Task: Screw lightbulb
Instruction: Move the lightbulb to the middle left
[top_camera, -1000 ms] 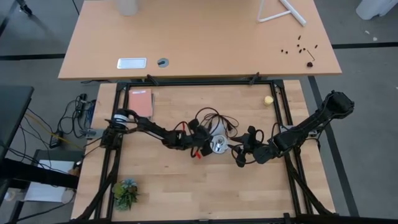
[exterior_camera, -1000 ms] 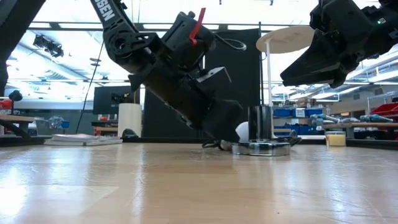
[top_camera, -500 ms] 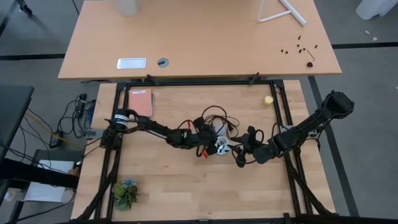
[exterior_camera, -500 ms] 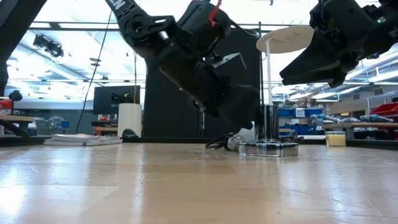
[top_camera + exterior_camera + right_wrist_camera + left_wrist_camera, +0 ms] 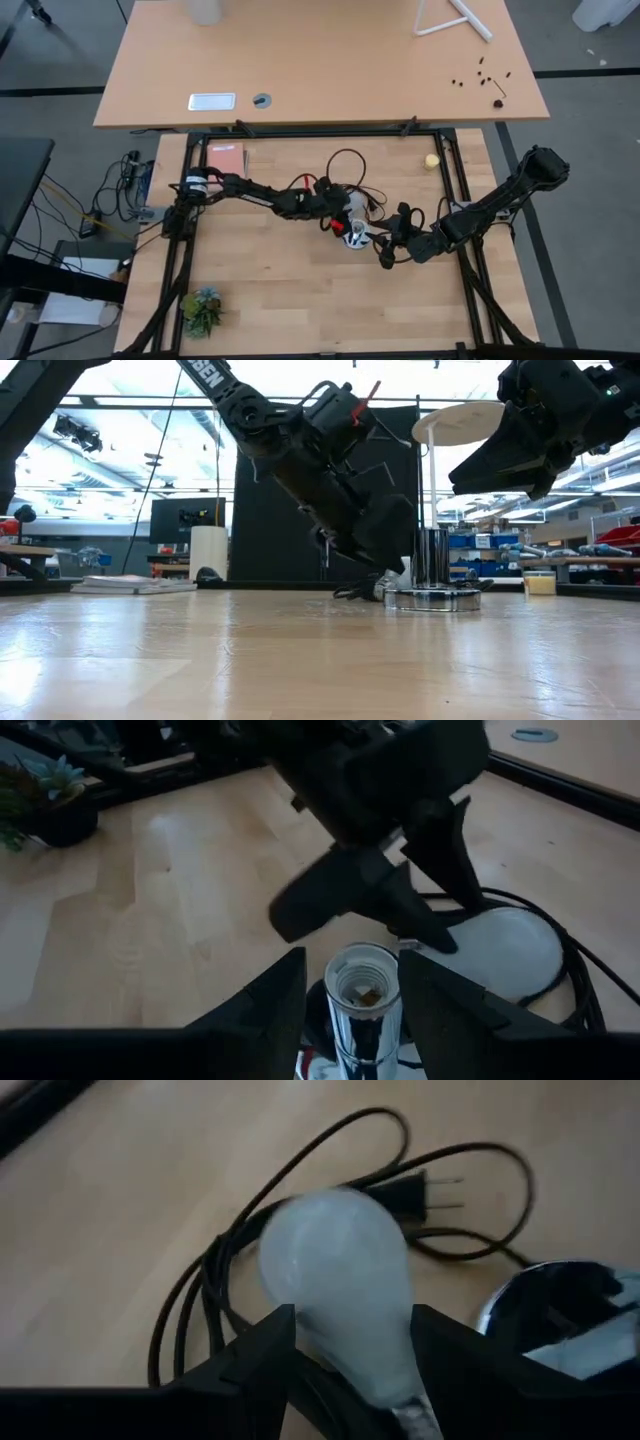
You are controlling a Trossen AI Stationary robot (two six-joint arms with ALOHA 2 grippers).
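The white frosted lightbulb [image 5: 335,1270] sits between the fingers of my left gripper [image 5: 348,212], just on the far side of the shiny silver socket [image 5: 357,240]. Its globe [image 5: 505,952] is low, among the black cord. Whether the globe rests on the table, I cannot tell. The socket stands upright on its round base [image 5: 435,600]. My right gripper [image 5: 352,960] is open. Its fingers are above and to the right of the socket's upright tube [image 5: 363,985]. They do not touch the tube. My left gripper pinches the bulb between its two fingers at the narrowing neck [image 5: 350,1345], just behind the globe. The fingers slant down from the table's left. The globe points away from the gripper and the greyish screw base [image 5: 418,1415] points back toward the wrist.
The socket's black cord [image 5: 345,170] loops on the table behind the bulb, with its plug [image 5: 420,1192] nearby. A small yellow candle in a jar stands at the far right, a red book [image 5: 226,165] at the far left, and a small plant [image 5: 203,310] at the near left.
My left gripper has gone toward the table's right and far edges and has turned about its wrist, with the bulb staying at its fingertips. The socket has slid a little toward the table's right. My right arm has kept still.
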